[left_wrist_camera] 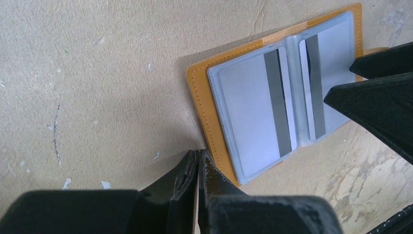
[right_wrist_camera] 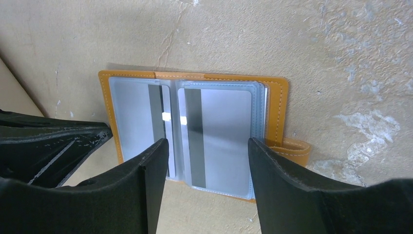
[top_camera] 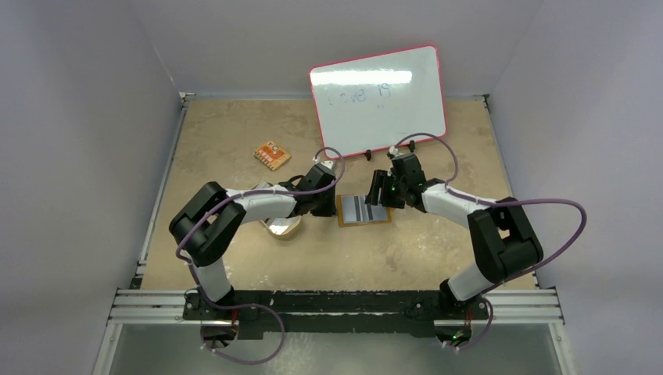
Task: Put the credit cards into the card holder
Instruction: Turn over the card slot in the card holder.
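Tan, scuffed table [top_camera: 438, 250] under grey walls, and at the back a whiteboard [top_camera: 379, 101] whose faint scribble sits below a streak of glare and is unreadable. An orange patterned piece [top_camera: 271, 155] lies well apart at the far left. The tan dish [top_camera: 281, 226] is partly buried under the left forearm; its rim and shiny inside show.

Centre of the table: the card holder [top_camera: 364, 209], lying open and flat. Close up, its orange border [left_wrist_camera: 204, 107] frames two clear sleeves, each with one of the grey credit cards [left_wrist_camera: 246, 114] tucked in, dark stripes towards the spine. More sleeves stack on one side, but whether they hold cards can't be told. A strap tab [right_wrist_camera: 294, 148] pokes out from the edge; the snap itself is out of sight. The holder's near edge is cut off behind black fingers.

The left arm reaches in low from the left, elbow folded. The left gripper [left_wrist_camera: 198, 161] is pressed together on nothing, with its tips right at the orange border; whether it is touching or just beside the border is too close to call.

The right arm comes in from the right, wrist tipped down. The right gripper [right_wrist_camera: 208, 146] is spread wide, its fingers straddling one sleeved card from above and pinching nothing.
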### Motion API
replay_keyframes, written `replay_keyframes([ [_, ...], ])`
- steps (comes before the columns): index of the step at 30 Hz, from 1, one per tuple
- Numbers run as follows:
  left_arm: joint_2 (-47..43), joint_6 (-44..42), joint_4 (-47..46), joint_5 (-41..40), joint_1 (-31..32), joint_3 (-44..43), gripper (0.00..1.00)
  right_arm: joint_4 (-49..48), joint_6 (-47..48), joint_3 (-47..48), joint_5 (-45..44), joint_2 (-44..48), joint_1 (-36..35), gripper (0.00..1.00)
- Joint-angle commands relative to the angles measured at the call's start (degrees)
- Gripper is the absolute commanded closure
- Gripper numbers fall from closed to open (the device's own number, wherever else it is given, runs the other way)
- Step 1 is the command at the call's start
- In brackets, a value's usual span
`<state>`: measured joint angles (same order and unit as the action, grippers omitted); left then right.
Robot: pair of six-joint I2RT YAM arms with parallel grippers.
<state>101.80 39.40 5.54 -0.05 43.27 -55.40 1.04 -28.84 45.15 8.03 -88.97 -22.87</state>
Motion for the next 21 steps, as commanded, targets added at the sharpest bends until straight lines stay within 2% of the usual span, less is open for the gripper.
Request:
replay_keyframes([
  [1,1.28,-0.55,1.14,-1.27,-0.02,1.33,0.97,0.48,0.85,-0.93,-1.31,1.08,0.14,0.34],
  [8,1.23,-0.23,1.05,-1.2,0.06,1.31,0.97,0.34,0.84,-0.95,-1.12,1.51,0.15,0.31],
  [21,-0.14,2.62,-2.2,2.3,-0.02,1.23,0.96,-3.83,-0.58,-2.59,5.56,1.82,0.33,0.39],
])
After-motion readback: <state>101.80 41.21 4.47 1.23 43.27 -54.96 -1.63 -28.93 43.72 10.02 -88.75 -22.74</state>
